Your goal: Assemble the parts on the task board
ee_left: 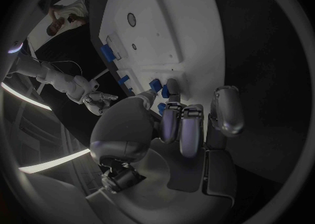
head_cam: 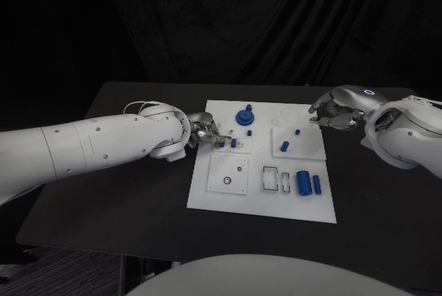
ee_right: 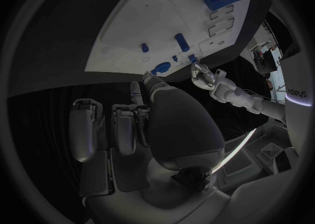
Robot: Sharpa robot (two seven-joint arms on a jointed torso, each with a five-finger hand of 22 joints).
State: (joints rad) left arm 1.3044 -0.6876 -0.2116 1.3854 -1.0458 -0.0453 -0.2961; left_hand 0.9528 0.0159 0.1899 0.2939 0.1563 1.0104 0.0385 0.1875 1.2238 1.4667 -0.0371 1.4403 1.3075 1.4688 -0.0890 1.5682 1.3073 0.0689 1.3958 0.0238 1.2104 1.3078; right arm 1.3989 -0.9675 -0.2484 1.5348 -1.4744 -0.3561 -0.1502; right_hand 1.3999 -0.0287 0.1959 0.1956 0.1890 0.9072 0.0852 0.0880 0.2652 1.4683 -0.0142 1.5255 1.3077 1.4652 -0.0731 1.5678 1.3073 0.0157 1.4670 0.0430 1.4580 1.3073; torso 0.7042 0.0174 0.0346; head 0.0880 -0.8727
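The white task board lies mid-table. My left hand is at its left edge, thumb and a finger above a small blue peg, holding nothing; the left wrist view shows that peg beyond the fingertips. Another small peg stands just beside it. A large round blue part stands at the far side. Two blue cylinders lie near the right edge. My right hand hovers over the board's far right corner, loosely curled and holding nothing.
Short blue pegs stand on the raised plate at the board's right. Rectangular recesses and a round hole are cut into the near half. Black table surrounds the board.
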